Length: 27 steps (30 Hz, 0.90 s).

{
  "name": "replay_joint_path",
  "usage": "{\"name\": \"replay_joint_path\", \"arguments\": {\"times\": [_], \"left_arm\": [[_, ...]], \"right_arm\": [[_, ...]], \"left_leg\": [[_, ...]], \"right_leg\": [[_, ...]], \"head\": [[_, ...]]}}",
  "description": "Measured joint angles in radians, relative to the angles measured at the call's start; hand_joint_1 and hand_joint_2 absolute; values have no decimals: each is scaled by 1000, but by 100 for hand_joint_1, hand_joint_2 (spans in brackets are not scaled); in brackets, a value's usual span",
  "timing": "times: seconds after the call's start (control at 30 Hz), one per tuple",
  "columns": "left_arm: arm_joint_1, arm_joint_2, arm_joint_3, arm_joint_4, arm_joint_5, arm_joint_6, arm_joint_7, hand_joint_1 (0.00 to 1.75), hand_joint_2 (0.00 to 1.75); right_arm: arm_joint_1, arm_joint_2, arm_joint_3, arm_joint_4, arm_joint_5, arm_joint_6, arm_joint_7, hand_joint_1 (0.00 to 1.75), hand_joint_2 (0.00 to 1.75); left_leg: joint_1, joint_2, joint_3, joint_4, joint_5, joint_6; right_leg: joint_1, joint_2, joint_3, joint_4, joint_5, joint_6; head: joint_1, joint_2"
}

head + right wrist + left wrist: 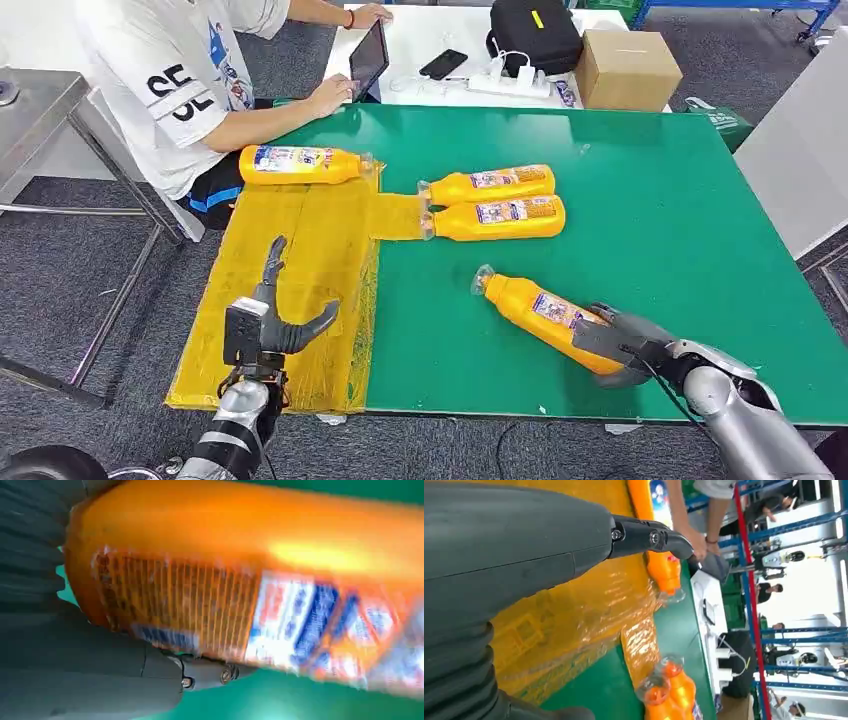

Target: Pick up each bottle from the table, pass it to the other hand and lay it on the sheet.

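We saw bright, even overhead light with soft shadows. Glare shone on the crinkled yellow sheet. The background windows were blown out white. The bottle filled the right wrist view, blurred and unfocused.

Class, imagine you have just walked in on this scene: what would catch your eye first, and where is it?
Four bright orange bottles against the green table: one lies on the yellow sheet near a seated person, two lie side by side at mid-table, caps toward the sheet. The right robot hand grips the nearest bottle by its base, while the left robot hand hovers open above the sheet.
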Motion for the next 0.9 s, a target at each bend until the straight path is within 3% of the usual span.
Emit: {"name": "replay_joint_path", "arguments": {"times": [0.1,0.17,0.33,0.5,0.57,0.6,0.7,0.9], "left_arm": [[-10,-4,-2,22,6,0,4,0,175],[-18,-6,-6,37,8,2,4,0,175],[-31,-10,-9,63,16,5,4,0,175],[-34,-16,-9,74,27,19,0,0,175],[-35,-17,-9,75,27,19,-1,0,175],[-34,-17,-9,75,27,19,-1,0,175],[-35,-17,-9,77,26,23,-1,0,175],[-29,-18,-10,77,26,31,4,0,175]], "right_arm": [[-35,-25,49,25,-26,21,15,9,175],[-61,-44,88,42,-48,37,24,42,175],[-102,-73,154,67,-74,44,43,45,175],[-122,-69,206,91,-73,-22,53,49,175],[-125,-67,215,96,-71,-30,53,70,175],[-129,-65,220,99,-71,-32,53,117,175],[-131,-60,227,108,-68,-57,53,168,175],[-119,2,224,139,-10,-195,38,175,175]], "left_leg": [[0,0,0,0,0,0],[0,0,0,0,0,0],[0,0,-1,0,0,0],[0,1,0,0,0,0],[0,1,0,0,0,0],[0,1,1,0,0,0],[0,1,2,0,0,0],[2,5,5,0,-1,0]], "right_leg": [[0,0,-1,0,0,0],[0,0,0,0,0,0],[0,0,0,0,0,0],[0,0,0,0,0,0],[0,0,0,0,0,0],[0,0,0,0,0,0],[0,0,1,0,0,0],[2,4,3,0,0,-1]], "head": [[0,0],[0,0],[0,0],[0,0],[0,0],[0,0],[0,0],[0,0]]}}
